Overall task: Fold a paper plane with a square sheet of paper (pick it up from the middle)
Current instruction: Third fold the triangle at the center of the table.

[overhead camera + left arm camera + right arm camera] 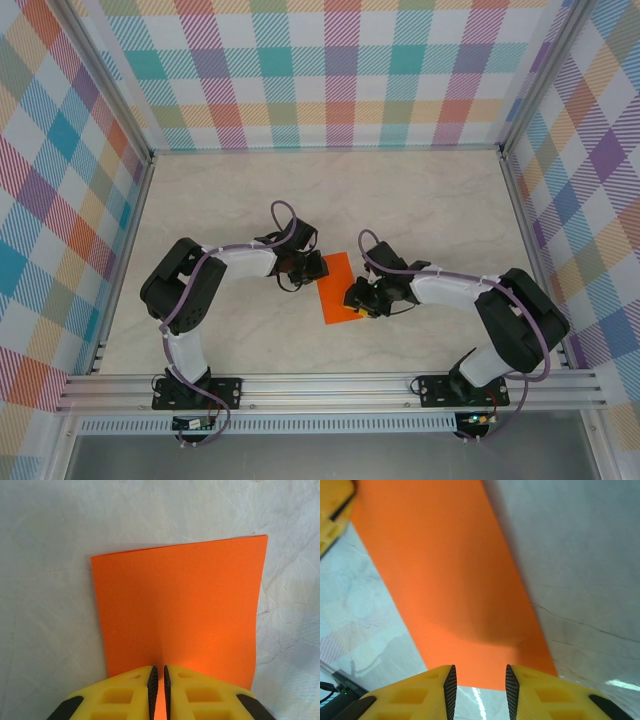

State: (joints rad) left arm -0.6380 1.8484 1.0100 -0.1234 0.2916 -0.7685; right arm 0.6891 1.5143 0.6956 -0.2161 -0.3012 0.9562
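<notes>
The bright orange sheet of paper (335,290) lies on the pale table as a flat, narrow rectangle between the two arms. In the left wrist view the paper (180,605) spreads away from my left gripper (158,677), whose jaws are shut on its near edge, pinching up a small ridge. My left gripper (313,270) sits at the sheet's upper left edge. My right gripper (355,300) is at the lower right end. Its jaws (478,680) stand open over the paper's (450,580) near edge, with the edge of the sheet between them.
The marbled tabletop (420,200) is walled by plaid panels on three sides, with aluminium rails (330,385) along the near edge. A yellow finger of the left gripper (332,505) shows at the far end of the sheet in the right wrist view.
</notes>
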